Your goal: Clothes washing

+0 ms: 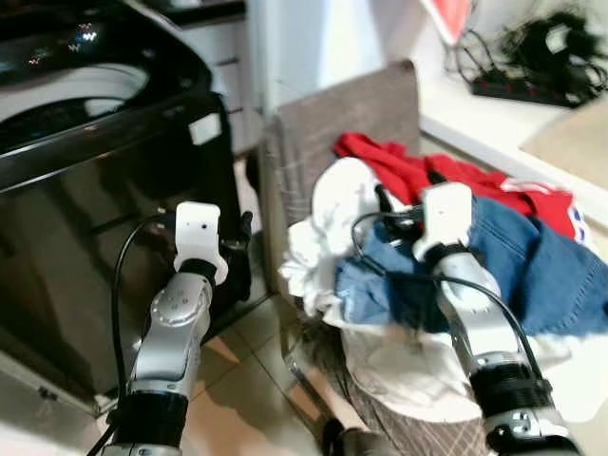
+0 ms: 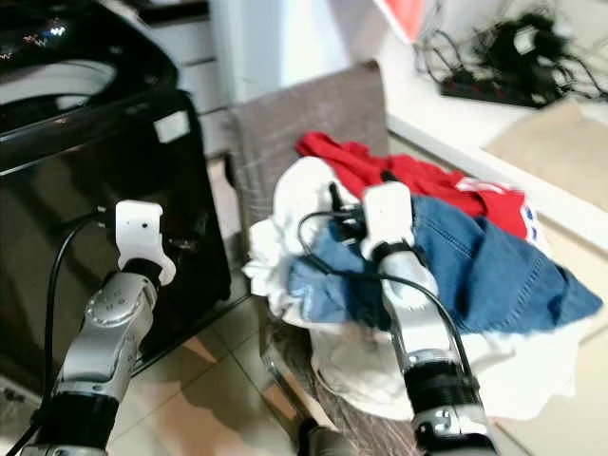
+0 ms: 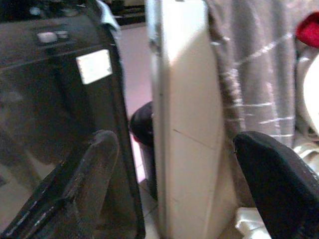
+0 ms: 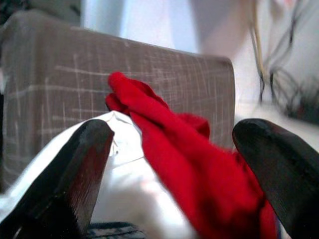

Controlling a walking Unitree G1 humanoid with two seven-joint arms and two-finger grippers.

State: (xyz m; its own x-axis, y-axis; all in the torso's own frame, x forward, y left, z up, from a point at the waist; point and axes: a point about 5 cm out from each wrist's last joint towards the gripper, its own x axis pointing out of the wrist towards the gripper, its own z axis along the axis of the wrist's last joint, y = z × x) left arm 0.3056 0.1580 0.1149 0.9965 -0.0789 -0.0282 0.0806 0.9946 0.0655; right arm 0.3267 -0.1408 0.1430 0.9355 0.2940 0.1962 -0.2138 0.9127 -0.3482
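In the left eye view we see a heap of clothes on a grey checked chair at the centre and right of the frame: a red garment (image 1: 408, 171) on top toward the back, blue jeans (image 1: 532, 261) spread across the right, and white clothes (image 1: 328, 223) bulging at the left and lower edge. The black washing machine (image 1: 95, 190) takes up the upper left. Our right gripper (image 1: 380, 201) hangs over the heap at centre; our left gripper (image 1: 239, 249) sits in the lower left, before the machine's dark front.

In the left wrist view, our left gripper's fingers (image 3: 79, 184) stand wide apart, holding nothing, with the machine's side and a white panel (image 3: 187, 124) between them.

In the right wrist view, our right gripper's fingers (image 4: 75, 174) are spread wide and hold nothing; the red garment drapes over the white cloth between them, the chair's backrest behind.
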